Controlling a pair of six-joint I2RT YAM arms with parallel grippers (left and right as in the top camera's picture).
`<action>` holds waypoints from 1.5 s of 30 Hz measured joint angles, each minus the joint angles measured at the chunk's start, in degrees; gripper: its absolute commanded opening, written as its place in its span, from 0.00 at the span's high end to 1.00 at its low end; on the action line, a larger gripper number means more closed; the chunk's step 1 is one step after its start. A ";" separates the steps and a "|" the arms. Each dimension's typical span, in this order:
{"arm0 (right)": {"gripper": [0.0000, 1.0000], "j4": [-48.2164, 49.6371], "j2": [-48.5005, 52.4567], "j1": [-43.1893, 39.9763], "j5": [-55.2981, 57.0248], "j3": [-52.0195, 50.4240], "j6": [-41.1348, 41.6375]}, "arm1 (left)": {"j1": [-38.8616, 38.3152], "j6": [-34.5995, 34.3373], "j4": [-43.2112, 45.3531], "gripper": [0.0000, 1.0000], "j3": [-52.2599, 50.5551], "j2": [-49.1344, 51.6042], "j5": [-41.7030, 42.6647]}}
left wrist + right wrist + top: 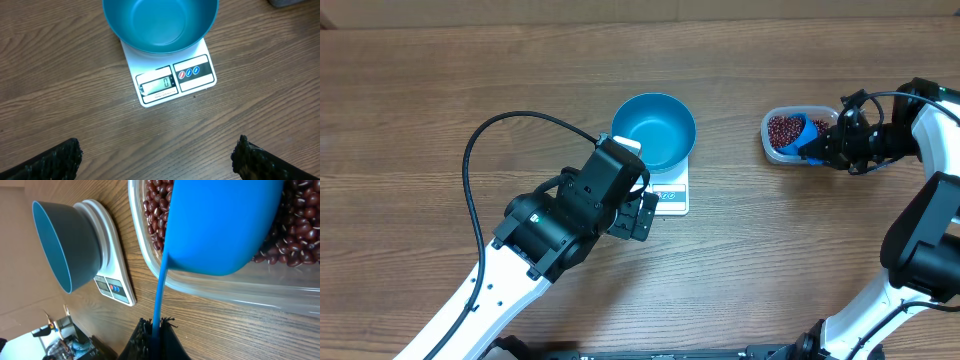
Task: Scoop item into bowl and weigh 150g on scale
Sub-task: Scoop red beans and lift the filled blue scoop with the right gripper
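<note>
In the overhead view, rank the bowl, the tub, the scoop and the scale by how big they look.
1. bowl
2. tub, slightly smaller
3. scoop
Unranked: scale, mostly hidden under the bowl.

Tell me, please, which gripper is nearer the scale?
Left. The left gripper hovers open beside the scale; the right gripper is far off at the tub, shut on the scoop.

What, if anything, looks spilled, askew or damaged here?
Nothing stands out. The blue bowl sits upright and empty on the scale; the beans lie in the clear tub with the scoop, none on the table.
</note>
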 measured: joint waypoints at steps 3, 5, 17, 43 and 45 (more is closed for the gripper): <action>0.96 -0.04 0.00 -0.02 -0.22 0.00 -0.20 | 0.00 -0.02 0.00 0.00 0.00 0.00 0.00; 0.96 -0.07 0.00 -0.04 -0.70 0.00 -0.24 | 0.00 -0.02 0.00 0.01 0.00 0.00 0.00; 0.96 -1.81 0.02 -3.93 -3.65 -0.20 -0.28 | 0.00 0.00 0.00 0.00 0.00 0.00 0.00; 0.96 -6.58 0.02 -6.82 -12.11 -0.22 -7.63 | 0.00 0.00 0.00 0.00 0.00 0.00 0.00; 0.96 -6.78 0.02 -6.84 -12.96 -0.22 -8.22 | 0.00 -0.02 0.00 0.00 0.00 0.00 0.00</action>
